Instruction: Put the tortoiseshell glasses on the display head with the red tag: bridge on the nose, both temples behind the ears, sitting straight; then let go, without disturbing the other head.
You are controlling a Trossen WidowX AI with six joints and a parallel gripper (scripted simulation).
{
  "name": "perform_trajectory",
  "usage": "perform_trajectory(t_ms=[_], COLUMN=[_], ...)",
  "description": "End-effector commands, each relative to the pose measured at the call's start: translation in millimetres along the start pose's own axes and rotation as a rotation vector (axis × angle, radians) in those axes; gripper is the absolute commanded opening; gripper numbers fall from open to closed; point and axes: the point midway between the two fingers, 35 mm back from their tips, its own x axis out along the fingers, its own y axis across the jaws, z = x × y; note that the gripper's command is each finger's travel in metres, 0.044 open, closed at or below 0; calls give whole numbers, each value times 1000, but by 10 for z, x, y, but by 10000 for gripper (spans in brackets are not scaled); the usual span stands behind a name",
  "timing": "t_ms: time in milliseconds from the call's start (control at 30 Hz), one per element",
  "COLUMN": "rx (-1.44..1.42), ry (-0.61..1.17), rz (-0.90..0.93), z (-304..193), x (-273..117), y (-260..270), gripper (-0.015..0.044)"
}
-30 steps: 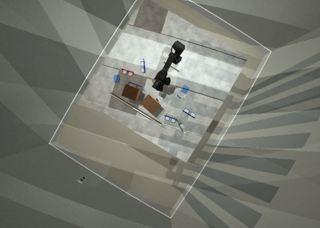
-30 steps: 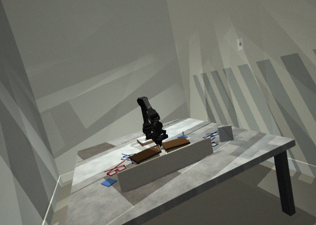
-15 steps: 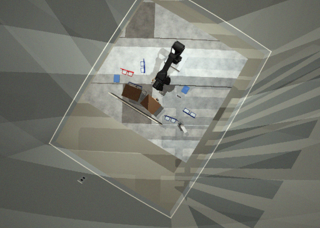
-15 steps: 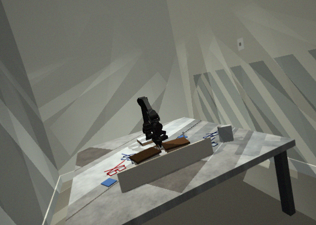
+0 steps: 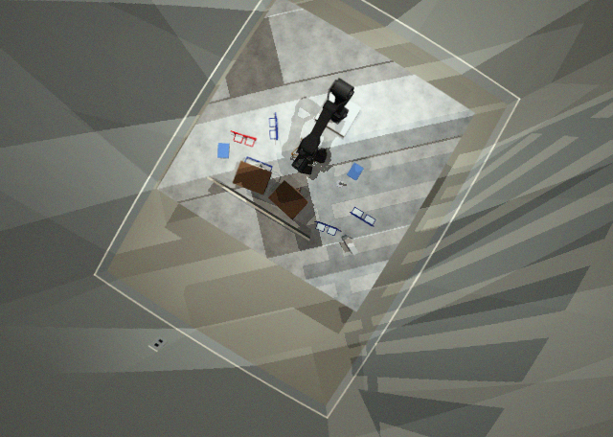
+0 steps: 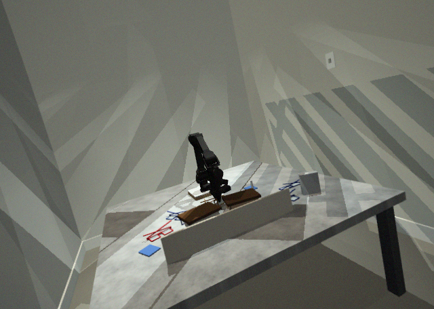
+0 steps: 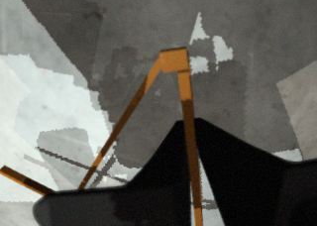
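The orange-brown tortoiseshell glasses (image 7: 175,60) show large in the wrist view, the front seen nearly edge-on and one temple slanting down-left. My gripper (image 7: 188,126) (image 6: 220,200) is shut on the front frame, which runs down between the two black fingers. The lower part of the glasses is partly hidden by the left finger. Two brown-topped forms, seemingly the display heads, stand side by side: one on the left (image 5: 252,177) (image 6: 199,213), one on the right (image 5: 287,199) (image 6: 241,197). My gripper is behind them, near the gap in the exterior view. No red tag can be made out.
A low pale wall (image 5: 257,208) (image 6: 231,228) stands along the front of both forms. Red glasses and a blue pad (image 5: 223,149) (image 6: 149,250) lie to the left. Several blue glasses lie around, one pair close behind the left form. A grey block (image 6: 309,183) stands at right.
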Motion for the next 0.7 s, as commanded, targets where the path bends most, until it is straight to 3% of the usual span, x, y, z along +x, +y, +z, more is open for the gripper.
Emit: perform_trajectory(t_ms=[0, 267, 667], rx=[0, 0, 0], ry=[-1, -1, -4], rz=[2, 2, 0], z=[1, -5, -23], x=[4, -83, -707], y=[3, -13, -61], gripper=[0, 0, 0])
